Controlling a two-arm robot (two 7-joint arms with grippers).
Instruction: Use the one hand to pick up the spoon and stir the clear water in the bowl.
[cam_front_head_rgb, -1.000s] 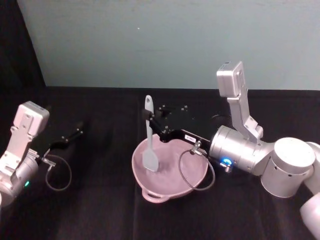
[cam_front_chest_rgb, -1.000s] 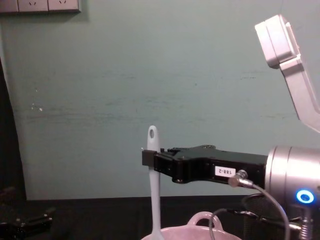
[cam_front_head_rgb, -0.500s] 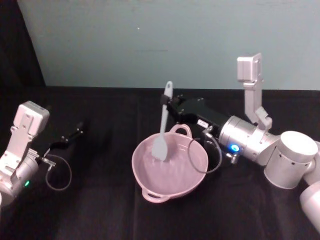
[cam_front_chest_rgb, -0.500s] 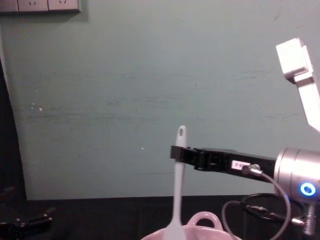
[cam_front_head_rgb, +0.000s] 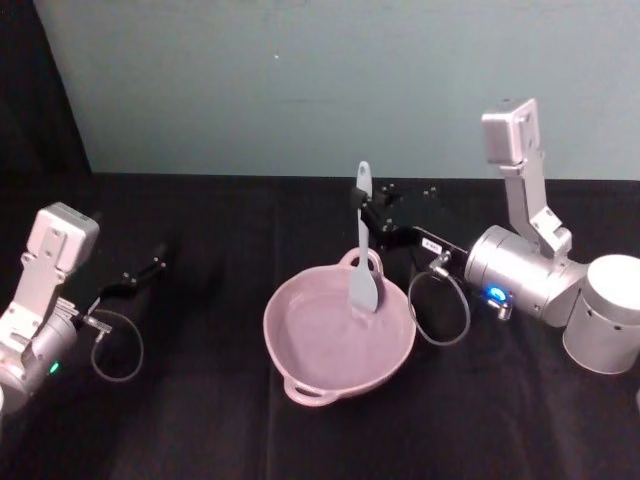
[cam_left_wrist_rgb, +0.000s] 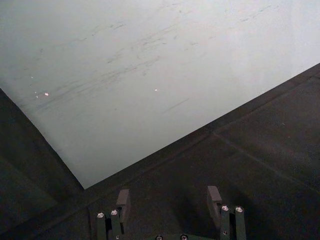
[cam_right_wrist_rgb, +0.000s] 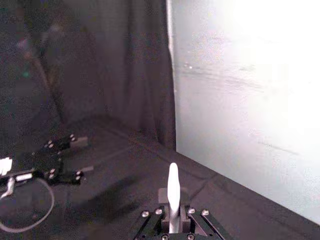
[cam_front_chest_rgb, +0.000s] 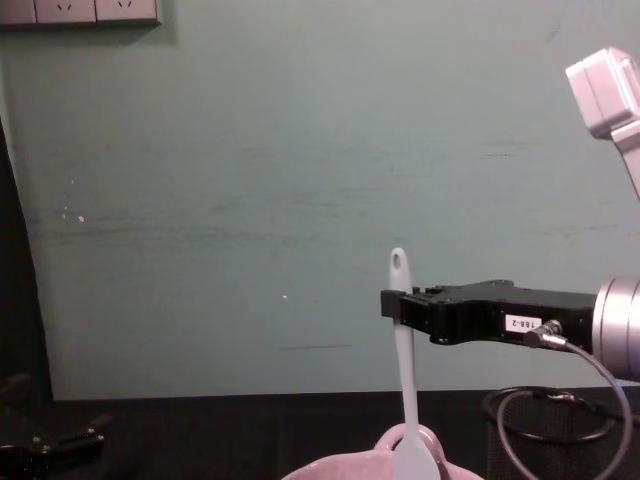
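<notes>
Right pincer clamps the white spoon high on its handle. We see it upright, paddle head down inside the pink bowl, near the far looped handle. Left pincer parked at left above the black tabletop, fingers apart, empty.

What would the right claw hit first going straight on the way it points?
Beyond the spoon it grips, the right claw's path looks free above the table; likely the wall by the dark curtain comes first, though depth is unclear.
</notes>
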